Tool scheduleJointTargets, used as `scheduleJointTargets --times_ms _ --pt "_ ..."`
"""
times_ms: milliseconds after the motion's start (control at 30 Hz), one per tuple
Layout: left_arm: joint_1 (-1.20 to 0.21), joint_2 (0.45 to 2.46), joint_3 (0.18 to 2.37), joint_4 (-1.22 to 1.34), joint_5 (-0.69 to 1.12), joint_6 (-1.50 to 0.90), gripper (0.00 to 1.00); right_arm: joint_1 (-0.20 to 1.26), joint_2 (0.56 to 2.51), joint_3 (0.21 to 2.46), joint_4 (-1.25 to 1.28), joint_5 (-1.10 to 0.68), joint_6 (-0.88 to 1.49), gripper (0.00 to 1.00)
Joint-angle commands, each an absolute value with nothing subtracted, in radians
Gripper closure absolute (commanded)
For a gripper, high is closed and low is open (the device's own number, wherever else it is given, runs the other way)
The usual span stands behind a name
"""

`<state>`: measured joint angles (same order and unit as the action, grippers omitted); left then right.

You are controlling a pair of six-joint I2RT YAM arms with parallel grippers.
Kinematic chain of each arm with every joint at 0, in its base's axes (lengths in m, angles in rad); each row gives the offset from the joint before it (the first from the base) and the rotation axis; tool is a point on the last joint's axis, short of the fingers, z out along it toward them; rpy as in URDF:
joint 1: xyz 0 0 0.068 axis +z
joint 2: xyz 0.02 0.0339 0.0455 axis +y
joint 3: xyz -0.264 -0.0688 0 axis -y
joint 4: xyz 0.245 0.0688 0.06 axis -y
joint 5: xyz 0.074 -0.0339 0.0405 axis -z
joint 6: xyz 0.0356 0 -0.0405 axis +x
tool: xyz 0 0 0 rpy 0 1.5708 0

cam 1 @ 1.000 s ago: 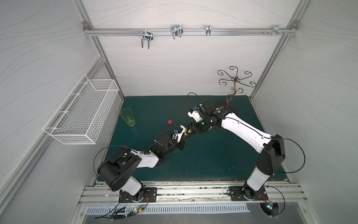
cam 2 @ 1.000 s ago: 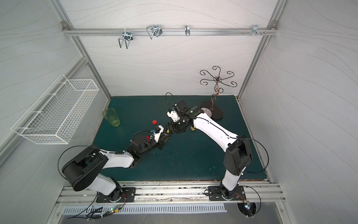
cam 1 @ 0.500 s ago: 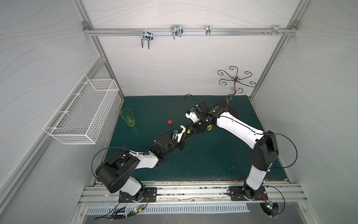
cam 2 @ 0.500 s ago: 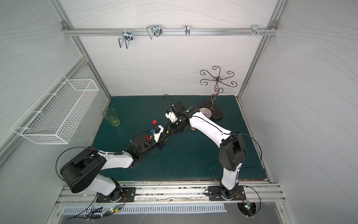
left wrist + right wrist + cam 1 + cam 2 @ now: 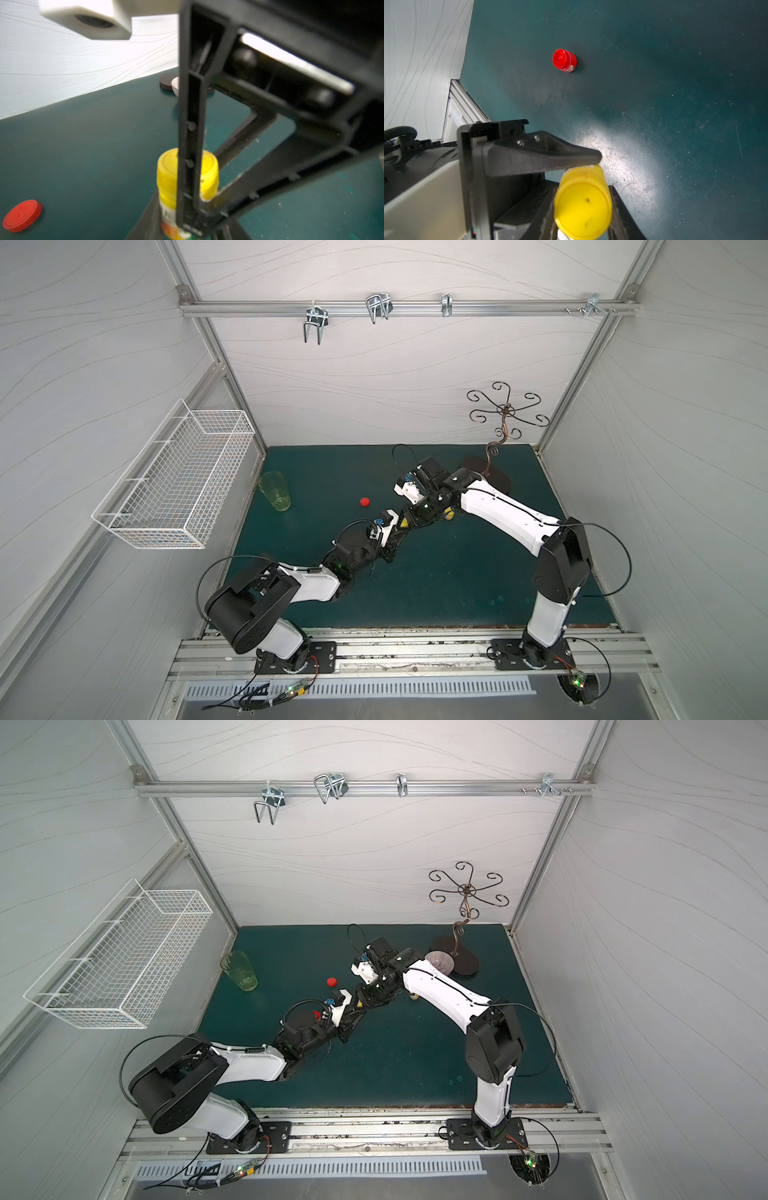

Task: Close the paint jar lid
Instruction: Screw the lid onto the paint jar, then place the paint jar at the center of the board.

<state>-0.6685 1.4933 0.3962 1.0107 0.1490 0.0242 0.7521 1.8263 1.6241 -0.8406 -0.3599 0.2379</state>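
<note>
Since a second ago, the right arm's elbow is swung inward, and the right pincer [image 5: 409, 521] is narrowed from a wide gape until its fingers are pressed against both sides of the yellow lid [image 5: 582, 207]. The jar [image 5: 166, 214] is gripped round its body by the left pincer [image 5: 395, 534], unmoved, and held at mid-counter [image 5: 457, 580], so that it is kept from turning with the lid. The lid is seated on the jar's mouth; whether it is screwed home cannot be told. A tightening twist is judged to be the step in hand. A red lid [image 5: 21, 216] is left lying apart.
</note>
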Motion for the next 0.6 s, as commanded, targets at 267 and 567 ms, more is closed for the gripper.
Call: scheduleJointTargets --times_ms 267,567 --pt "-0.660 1.213 0.400 0.685 -0.024 -0.171 0.00 0.635 1.845 1.543 -0.824 -0.070 0.191 0.83" --pt "-0.653 0.930 0.380 0.270 -0.208 -0.286 0.00 0.606 1.985 1.529 -0.683 0.083 0.164 0.81"
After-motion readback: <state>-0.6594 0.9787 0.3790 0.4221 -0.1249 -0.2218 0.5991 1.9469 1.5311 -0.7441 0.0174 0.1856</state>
